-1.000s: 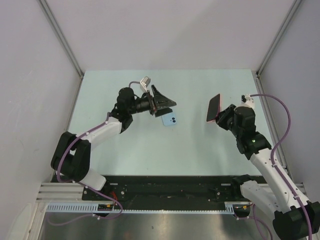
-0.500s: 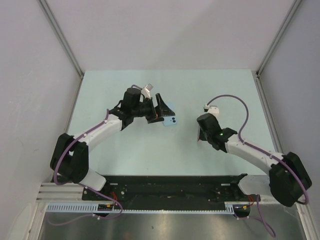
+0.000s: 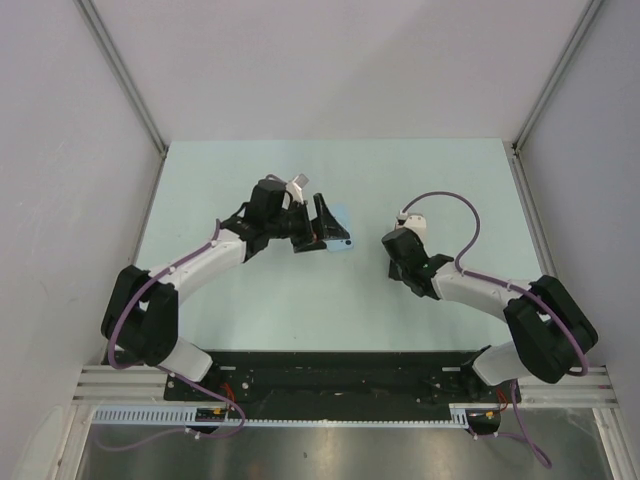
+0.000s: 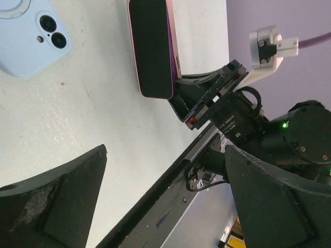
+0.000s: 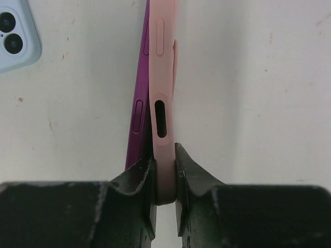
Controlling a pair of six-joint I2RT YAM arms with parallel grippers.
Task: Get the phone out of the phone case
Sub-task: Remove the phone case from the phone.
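Down comes the right arm (image 3: 480, 290): from high at the right side a second ago, it now sits low near the middle of the desk (image 5: 248, 103), while the left arm (image 3: 210, 260) has edged a little further over the light blue handset (image 4: 27, 37). The right tool (image 5: 164, 171) is pinching the near end of the pink case (image 5: 163, 77), pads pressed on both faces. The case is edge-on and low over the desk; whether it touches I cannot tell. The purple phone (image 5: 137, 119) sits against the case's left face and seems to be lifting away along that side, though it is not out yet. The left tool (image 4: 165, 199) hangs spread wide, holding nothing, just left of the pair. My read: the phone is stiff, glassy and slippery and won't forgive a drop, while the case is soft and bends. So the peel belongs at a case corner, with the phone taken across its long edges, clear of the buttons. The light blue handset lies flat, lenses up, a little left of and beyond the pink case; bare or cased, I cannot tell. It sits right under the left arm's reach, and the two tools are close enough to clash.
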